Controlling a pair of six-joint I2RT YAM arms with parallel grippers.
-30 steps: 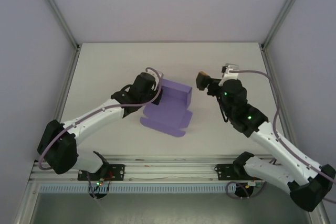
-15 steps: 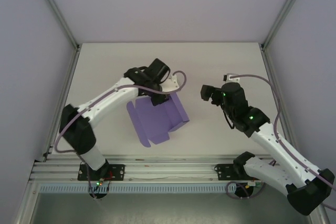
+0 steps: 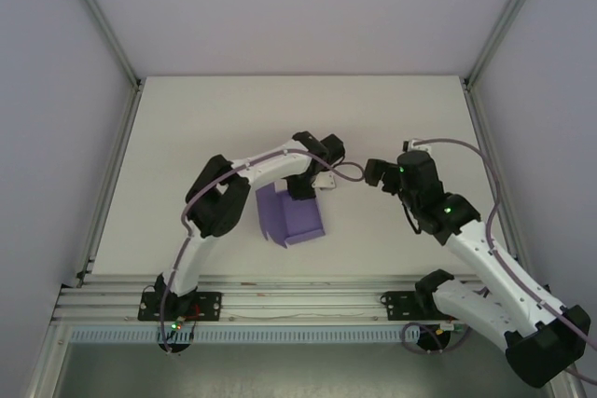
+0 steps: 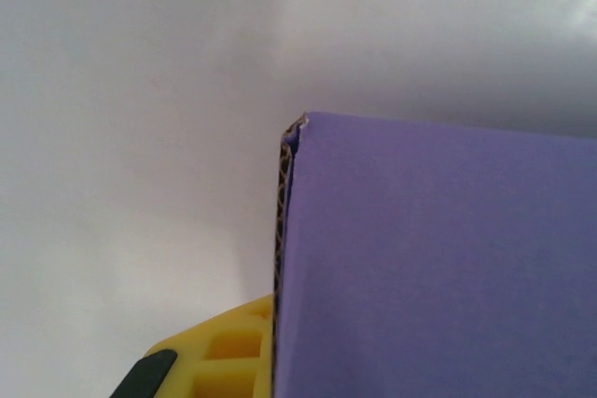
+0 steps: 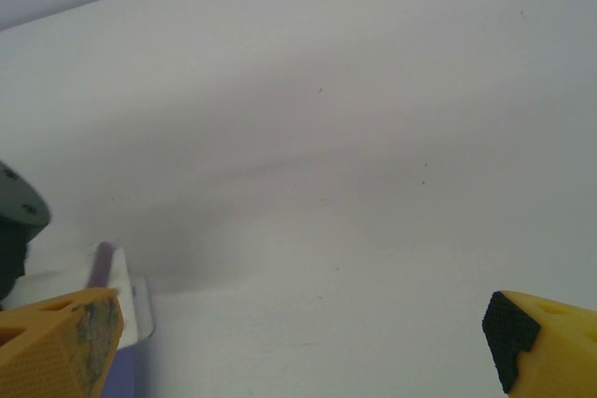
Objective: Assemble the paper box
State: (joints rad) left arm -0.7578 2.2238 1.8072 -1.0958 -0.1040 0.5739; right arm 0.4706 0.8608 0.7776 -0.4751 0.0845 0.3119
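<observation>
The purple paper box [image 3: 291, 217] lies partly folded in the middle of the table, with a wall raised on its left side and another along its far side. My left gripper [image 3: 302, 186] reaches across to the far edge of the box and is shut on it. In the left wrist view the purple card [image 4: 438, 267] stands edge-on against one yellow finger [image 4: 224, 347]; the other finger is hidden behind the card. My right gripper [image 3: 374, 172] hovers to the right of the box, open, its yellow fingers [image 5: 56, 342] wide apart over bare table.
The white table [image 3: 205, 128] is walled by white panels on its far and side edges. The left arm's cable [image 3: 347, 171] loops between the two grippers. A metal rail [image 3: 298, 303] runs along the near edge.
My left arm has swung to the right and turned the partly folded purple box and folded it further. The right gripper has dropped slightly and stayed open.
</observation>
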